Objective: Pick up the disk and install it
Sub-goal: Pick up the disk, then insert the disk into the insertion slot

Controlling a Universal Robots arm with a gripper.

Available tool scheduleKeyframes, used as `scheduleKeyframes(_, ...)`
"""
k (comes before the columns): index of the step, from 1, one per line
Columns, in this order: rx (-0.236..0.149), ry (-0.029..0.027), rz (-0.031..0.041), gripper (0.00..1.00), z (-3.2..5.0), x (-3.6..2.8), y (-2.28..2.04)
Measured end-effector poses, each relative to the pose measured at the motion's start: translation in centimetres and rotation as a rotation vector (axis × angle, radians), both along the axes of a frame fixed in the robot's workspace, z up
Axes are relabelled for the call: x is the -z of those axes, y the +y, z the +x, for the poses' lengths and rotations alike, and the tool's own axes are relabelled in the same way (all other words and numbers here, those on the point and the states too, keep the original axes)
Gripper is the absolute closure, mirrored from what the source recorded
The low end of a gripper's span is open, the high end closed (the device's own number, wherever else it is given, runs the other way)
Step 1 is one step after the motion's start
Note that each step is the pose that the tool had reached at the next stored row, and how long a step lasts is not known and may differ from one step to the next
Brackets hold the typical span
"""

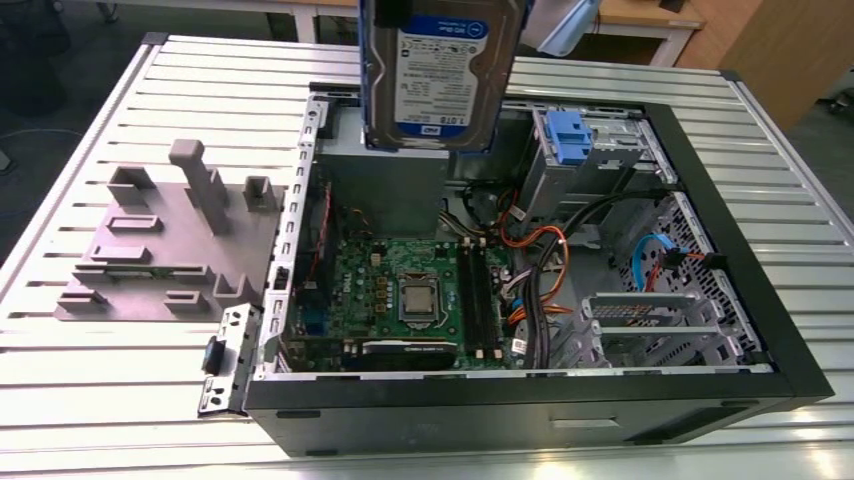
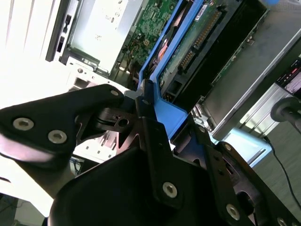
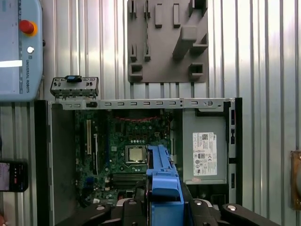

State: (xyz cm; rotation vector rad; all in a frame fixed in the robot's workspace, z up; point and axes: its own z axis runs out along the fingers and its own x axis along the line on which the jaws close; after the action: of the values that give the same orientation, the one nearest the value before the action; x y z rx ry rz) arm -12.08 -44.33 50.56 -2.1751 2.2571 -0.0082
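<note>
Silver metal with a white-and-blue label and a blue plastic frame: the disk (image 1: 438, 75), up in the air, standing on end above the open computer case (image 1: 507, 410). Clamped tight at the blue frame by the gripper (image 2: 167, 113), with black fingers (image 2: 149, 132) pressed to both sides in the second wrist view. Picked up: done. Put in its place: not yet, and touching nothing below. Right under it in the exterior view, the grey power supply (image 1: 387, 190). Just to that view's right, a metal bay with a small blue latch (image 1: 567, 135), maybe the home for the disk, but hard to be sure. Lower down, the green board (image 1: 414, 290). Near the bay, a bunch of orange and black wires (image 1: 534, 255), maybe in the way on the trip down. Outside the case, on the ribbed silver table (image 1: 80, 380), a grey holder block (image 1: 160, 240) with slots and pegs, well apart from the disk.
</note>
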Motion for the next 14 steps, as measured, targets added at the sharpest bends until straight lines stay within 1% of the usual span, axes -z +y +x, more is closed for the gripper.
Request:
scheduleKeyframes(2, 0.000, 0.0001, 0.0000, 0.64, 0.51, 0.02, 0.00)
scheduleKeyframes(5, 0.000, 0.0000, -0.0001, 0.64, 1.00, 0.04, 0.00)
scheduleKeyframes(9, 0.000, 0.0000, -0.0015, 0.64, 1.05, 0.04, -0.05)
scheduleKeyframes(14, 0.000, 0.0000, -0.0014, 0.64, 1.05, 0.04, -0.05)
